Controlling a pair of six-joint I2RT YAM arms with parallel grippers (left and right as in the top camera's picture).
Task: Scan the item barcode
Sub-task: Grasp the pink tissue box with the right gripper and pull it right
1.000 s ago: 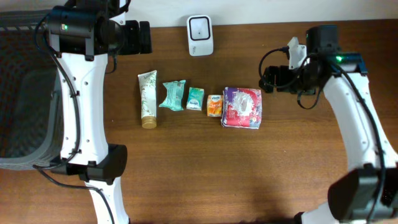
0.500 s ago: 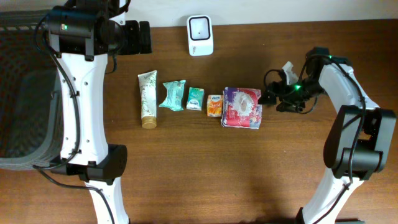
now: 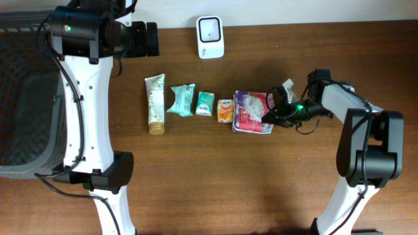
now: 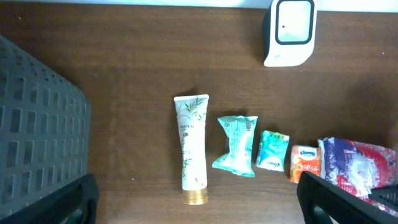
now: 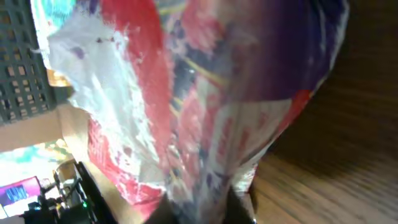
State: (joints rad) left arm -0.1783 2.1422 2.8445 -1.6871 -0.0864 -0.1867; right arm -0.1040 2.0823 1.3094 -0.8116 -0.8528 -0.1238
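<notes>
**Right end effector closed on the printed pack at the end of the item row**

A brown wood-grain surface (image 3: 196, 176), smooth and matte, carries everything seen from overhead. At its left edge stands one dark basket (image 3: 19, 98) with a square-mesh plastic wall. At the far edge stands one scanner (image 3: 210, 37), a white rounded block with a dark rectangular window.

Five items lie in a single row across the middle. From left to right they are:
- one cream tube (image 3: 155, 103), long and flattened, printed with green leaves and ending in a gold cap
- one teal sachet (image 3: 182, 100) with pinched, crinkled ends
- one small teal packet (image 3: 205, 103), rectangular
- one small orange packet (image 3: 225, 110), boxy
- one printed pack (image 3: 251, 112), the largest of the five

The printed pack is a soft, roughly square bundle in glossy film patterned in purple, red and white. It lies just beside the orange packet, well apart from the scanner. In the right wrist view its wrinkled wrapper fills the frame.

The right end effector (image 3: 270, 112) sits low at the pack's right edge, its jaws closed with the wrapper film pinched between them. The left end effector (image 3: 151, 39) hangs at the far left of the surface with its jaws spread wide and nothing between them. Its two dark fingers (image 4: 348, 199) show in the bottom corners of the left wrist view.
</notes>
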